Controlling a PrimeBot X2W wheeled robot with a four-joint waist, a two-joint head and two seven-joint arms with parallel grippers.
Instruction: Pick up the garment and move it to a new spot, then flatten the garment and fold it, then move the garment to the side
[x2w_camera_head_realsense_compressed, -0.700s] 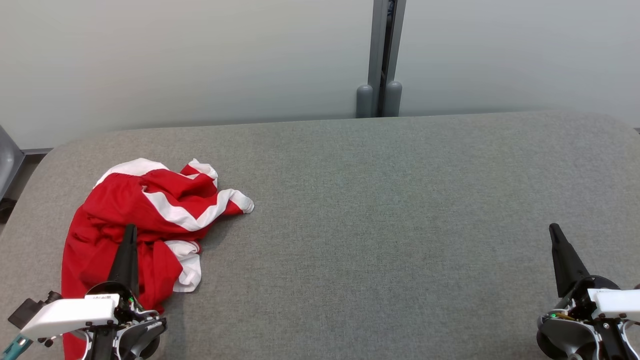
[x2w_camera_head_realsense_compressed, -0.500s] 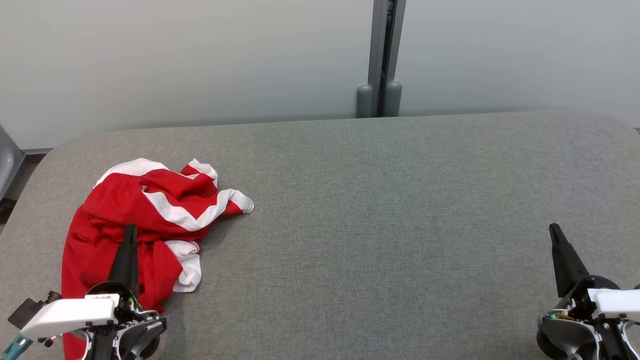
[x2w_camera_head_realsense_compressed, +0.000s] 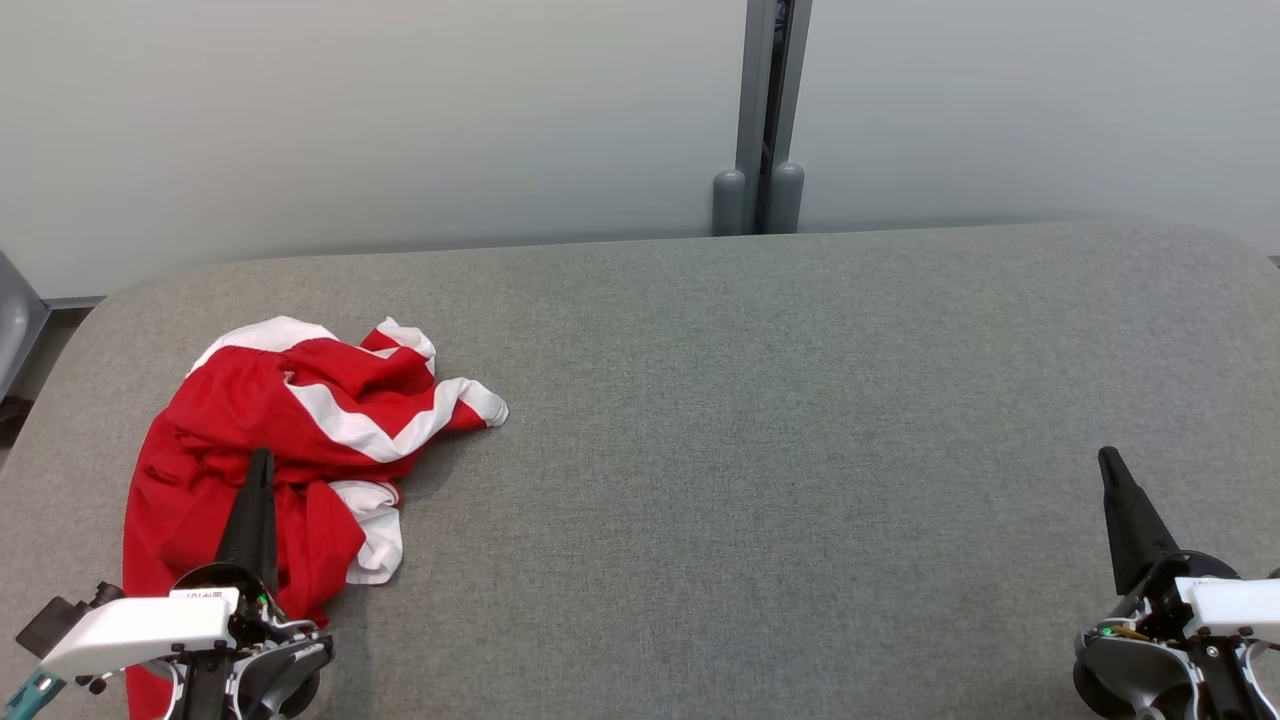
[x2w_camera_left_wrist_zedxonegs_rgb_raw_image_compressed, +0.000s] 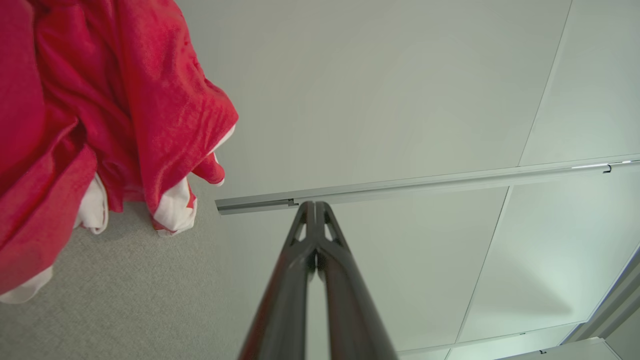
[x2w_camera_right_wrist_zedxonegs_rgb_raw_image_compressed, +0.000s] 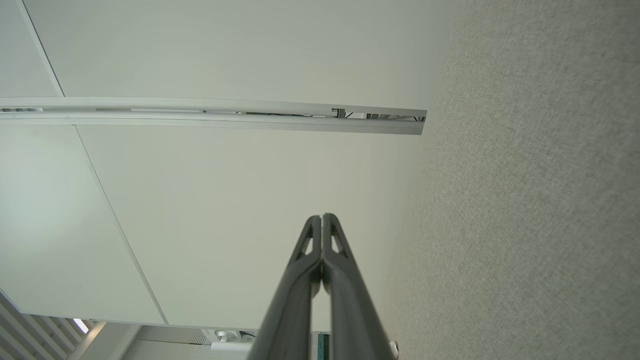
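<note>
A: Any readable text?
B: Small print on the white housing (x2w_camera_head_realsense_compressed: 205, 597) behind the left tool (x2w_camera_head_realsense_compressed: 261, 458). Too small to read.
A: Garment position?
B: The garment (x2w_camera_head_realsense_compressed: 250, 430), red with white bands, is crumpled in a heap on the grey fabric counter (x2w_camera_head_realsense_compressed: 750, 450), near its left end.
A: Tools?
B: Left tool clenched, fingers pressed together, gripping nothing. In the head view its tip overlaps the near side of the heap. In the left wrist view the cloth sits off to one side of the fingers, apart from them.
B: Right tool (x2w_camera_head_realsense_compressed: 1108, 458) also clenched and empty, over bare counter at the right, well apart from the garment.
A: Surroundings?
B: Pale wall panels (x2w_camera_head_realsense_compressed: 400, 120) behind the counter. A grey post (x2w_camera_head_realsense_compressed: 768, 100) stands at the far edge, right of centre, with two round-topped caps (x2w_camera_head_realsense_compressed: 758, 200) at its foot.
</note>
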